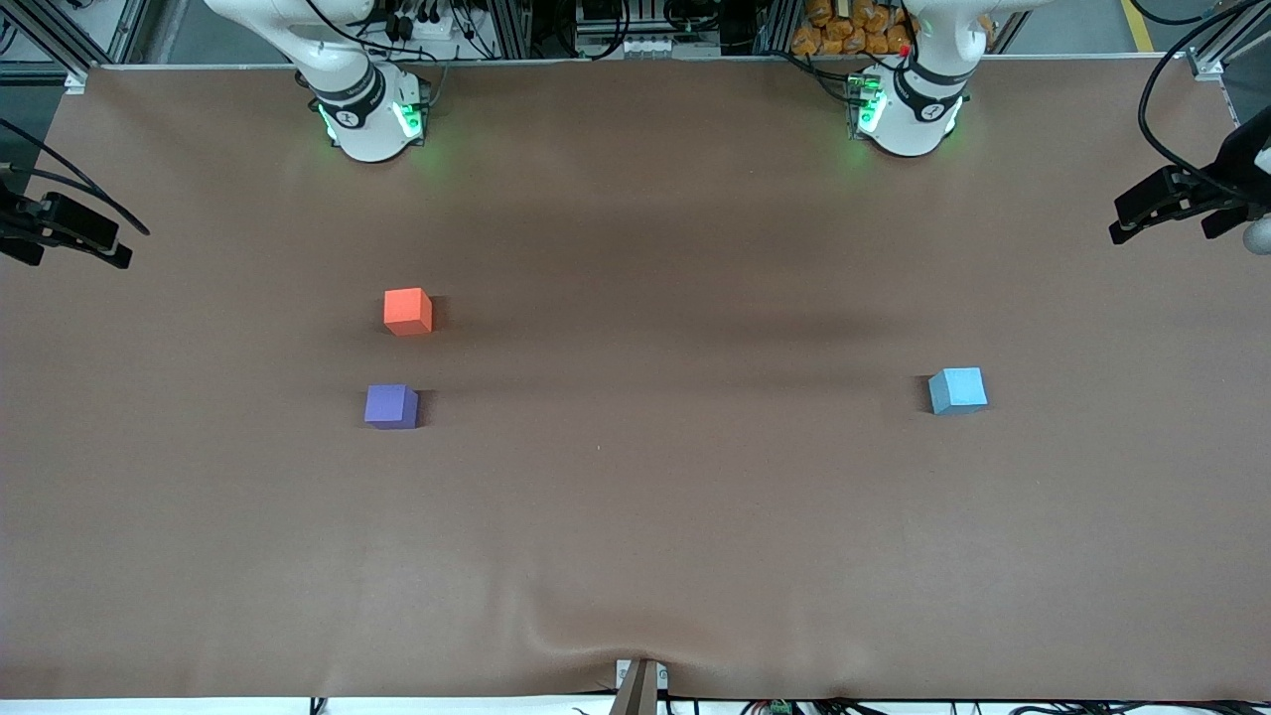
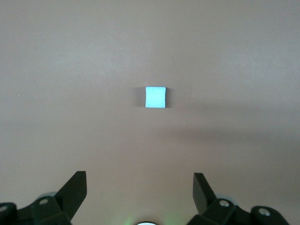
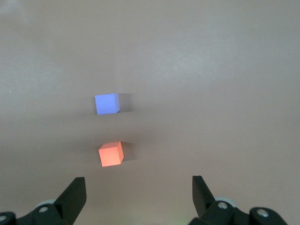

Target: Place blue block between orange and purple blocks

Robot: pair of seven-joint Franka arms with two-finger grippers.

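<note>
The light blue block (image 1: pixel 958 390) sits alone on the brown table toward the left arm's end; it also shows in the left wrist view (image 2: pixel 155 97). The orange block (image 1: pixel 408 311) and the purple block (image 1: pixel 391 406) sit toward the right arm's end with a small gap between them, the purple one nearer the front camera. Both show in the right wrist view, orange (image 3: pixel 111 154) and purple (image 3: pixel 107 103). My left gripper (image 2: pixel 139 174) is open and empty high above the table. My right gripper (image 3: pixel 138 178) is open and empty, also high up. Both grippers show in the front view.
The arm bases (image 1: pixel 367 114) (image 1: pixel 909 109) stand at the table's edge farthest from the front camera. My black grippers jut in at both table ends. The brown cover wrinkles at the near edge (image 1: pixel 635 636).
</note>
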